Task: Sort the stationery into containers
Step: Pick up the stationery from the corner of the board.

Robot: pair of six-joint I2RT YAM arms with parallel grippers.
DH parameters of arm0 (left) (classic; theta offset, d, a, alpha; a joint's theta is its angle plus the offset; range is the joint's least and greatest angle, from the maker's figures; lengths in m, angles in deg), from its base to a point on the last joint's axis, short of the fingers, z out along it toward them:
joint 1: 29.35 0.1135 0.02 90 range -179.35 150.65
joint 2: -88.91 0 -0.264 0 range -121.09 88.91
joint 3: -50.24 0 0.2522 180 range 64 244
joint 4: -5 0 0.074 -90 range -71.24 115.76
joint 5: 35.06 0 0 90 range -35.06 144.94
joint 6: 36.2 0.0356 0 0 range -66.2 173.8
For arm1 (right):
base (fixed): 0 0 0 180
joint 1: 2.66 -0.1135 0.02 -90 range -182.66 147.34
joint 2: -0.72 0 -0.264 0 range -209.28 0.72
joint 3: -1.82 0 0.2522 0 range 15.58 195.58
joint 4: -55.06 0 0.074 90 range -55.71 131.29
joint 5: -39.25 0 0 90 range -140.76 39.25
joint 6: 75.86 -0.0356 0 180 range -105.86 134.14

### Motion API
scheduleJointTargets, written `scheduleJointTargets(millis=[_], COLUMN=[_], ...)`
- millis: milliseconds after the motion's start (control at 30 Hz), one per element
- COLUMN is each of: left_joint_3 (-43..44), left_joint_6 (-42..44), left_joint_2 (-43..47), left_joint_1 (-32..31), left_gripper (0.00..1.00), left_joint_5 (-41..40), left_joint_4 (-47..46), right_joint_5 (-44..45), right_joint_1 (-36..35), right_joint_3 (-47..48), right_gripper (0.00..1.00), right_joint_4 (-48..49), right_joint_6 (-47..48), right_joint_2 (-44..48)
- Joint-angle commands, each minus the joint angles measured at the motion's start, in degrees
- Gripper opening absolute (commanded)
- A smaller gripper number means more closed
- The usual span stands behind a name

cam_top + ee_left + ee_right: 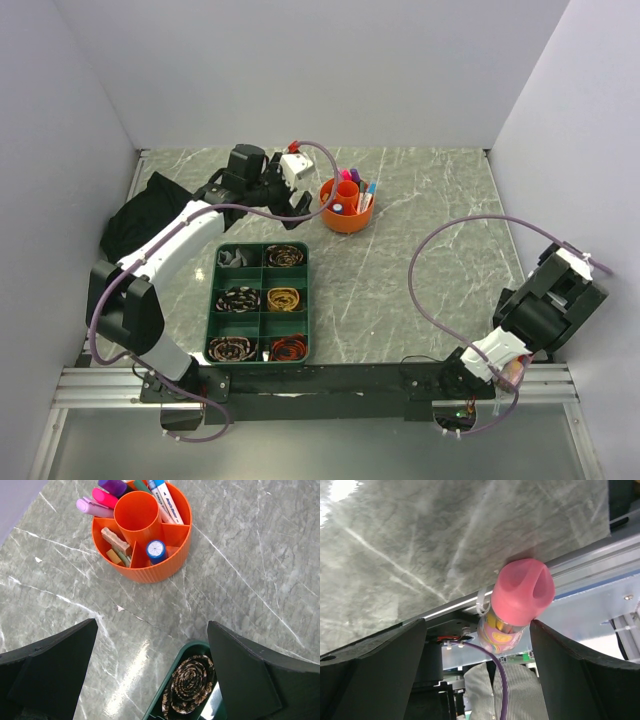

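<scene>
The orange pot (150,567) is sitting on the table (260,555). Pink, purple and white pens (102,497) are standing in it. Small blocks (116,540) are lying in 1 part, and a blue cap (156,550) is poking up in the next part. The left gripper (152,627) is hanging just left of the pot, spread wide and holding nothing. The green tray (262,300) is sitting nearer than the pot. Well to the pot's right and much nearer, the right gripper (479,625) is spread around a pink-capped stick (522,592), not pinching it.
</scene>
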Motion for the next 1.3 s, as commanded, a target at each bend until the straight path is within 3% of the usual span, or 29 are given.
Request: scheduleJointTargets(millis=[0,500,700,767,833,1033,1267], left_joint_3=[2.4,3.5,2.5,2.2,1.8,2.5,3.3], left_joint_6=[-2.0,-2.6,-3.6,-3.5,-3.4,-3.4,-3.3], left_joint_2=[0.7,0.4,1.0,1.5,1.6,1.5,0.3], left_joint_1=[0.1,0.1,0.1,0.1,0.1,0.1,0.1], left_gripper=[0.99,0.99,0.99,0.99,1.0,0.99,1.0], left_joint_5=[0.5,1.5,1.1,0.7,0.5,0.7,1.3], left_joint_4=[-0.5,-0.5,-0.7,-0.7,-0.7,-0.6,-1.0], right_joint_5=[1.9,8.1,9.0,7.5,6.7,1.1,-2.5], right_joint_1=[-0.3,-0.2,-1.0,-1.7,-4.5,-17.5,-26.5], right_joint_3=[-2.3,-4.0,-4.7,-5.1,-6.5,-8.9,-3.2], right_gripper=[0.91,0.86,0.73,0.61,0.53,0.44,0.26], right_joint_4=[1.6,5.4,8.0,7.7,7.7,6.7,6.0], right_joint_6=[-2.5,-1.9,0.6,1.2,2.4,3.1,4.9], right_joint_2=[0.6,-0.2,-1.6,-1.2,0.1,7.4,10.7])
